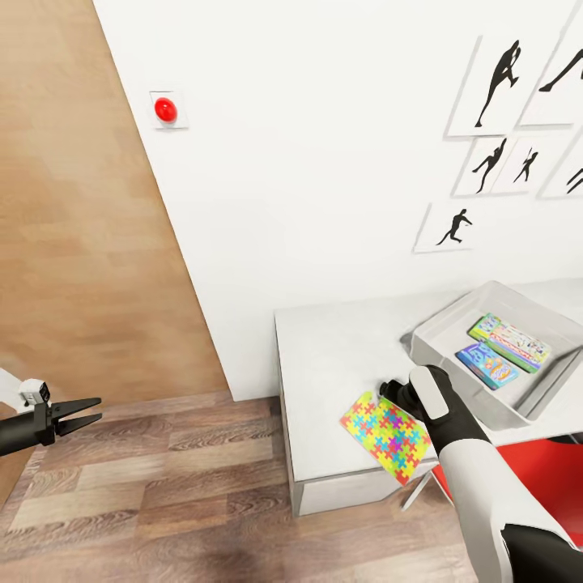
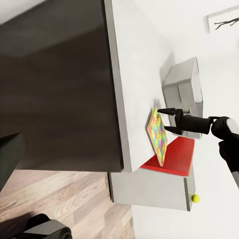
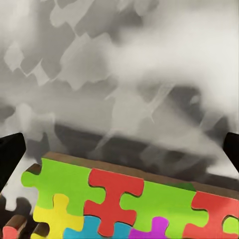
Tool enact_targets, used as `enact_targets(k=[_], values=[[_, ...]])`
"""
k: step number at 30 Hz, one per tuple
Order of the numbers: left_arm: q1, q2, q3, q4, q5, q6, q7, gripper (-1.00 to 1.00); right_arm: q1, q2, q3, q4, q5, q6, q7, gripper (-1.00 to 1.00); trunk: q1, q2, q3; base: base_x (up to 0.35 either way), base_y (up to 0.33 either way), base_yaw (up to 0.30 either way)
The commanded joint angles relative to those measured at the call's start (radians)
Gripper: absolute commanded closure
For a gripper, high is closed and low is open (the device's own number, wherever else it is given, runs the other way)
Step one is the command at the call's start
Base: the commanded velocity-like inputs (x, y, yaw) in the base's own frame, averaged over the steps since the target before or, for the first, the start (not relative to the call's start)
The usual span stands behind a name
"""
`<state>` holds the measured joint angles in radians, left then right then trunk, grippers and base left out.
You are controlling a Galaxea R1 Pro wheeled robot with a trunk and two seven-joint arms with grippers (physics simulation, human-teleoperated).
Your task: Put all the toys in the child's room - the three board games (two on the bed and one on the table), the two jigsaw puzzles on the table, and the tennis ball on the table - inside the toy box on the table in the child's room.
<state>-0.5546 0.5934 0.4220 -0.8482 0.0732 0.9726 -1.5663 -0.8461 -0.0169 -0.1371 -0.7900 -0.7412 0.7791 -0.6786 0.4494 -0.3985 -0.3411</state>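
A multicolour jigsaw puzzle lies on the pale table, its near corner hanging over the front edge. My right gripper is open just above the puzzle's far edge, which sits between the spread fingers without touching them. From the left wrist view, the gripper hangs over the puzzle. The grey toy box holds a multicolour board game and a blue one. A tennis ball rests on a grey surface past the red seat. My left gripper hangs open over the floor.
A red seat sits under the table's front right. The white wall behind carries black player posters and a red dome on a white plate. Wood-plank floor spreads to the left of the table.
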Motion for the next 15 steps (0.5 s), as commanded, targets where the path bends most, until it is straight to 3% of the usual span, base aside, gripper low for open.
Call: enact_targets(k=[1,15], values=[[-0.001,0.000,0.000,0.000,-0.001,0.011,-0.005,-1.00,0.000,0.000,-0.001,0.003,-0.020,0.003,-0.010,-1.00,0.001,-0.002,-0.002,-0.053,0.005,0.000],[-0.001,0.000,0.000,0.000,-0.001,0.011,-0.005,-1.00,0.000,0.000,-0.001,0.003,-0.020,0.003,-0.010,-1.00,0.001,-0.002,-0.002,-0.054,0.011,0.000]])
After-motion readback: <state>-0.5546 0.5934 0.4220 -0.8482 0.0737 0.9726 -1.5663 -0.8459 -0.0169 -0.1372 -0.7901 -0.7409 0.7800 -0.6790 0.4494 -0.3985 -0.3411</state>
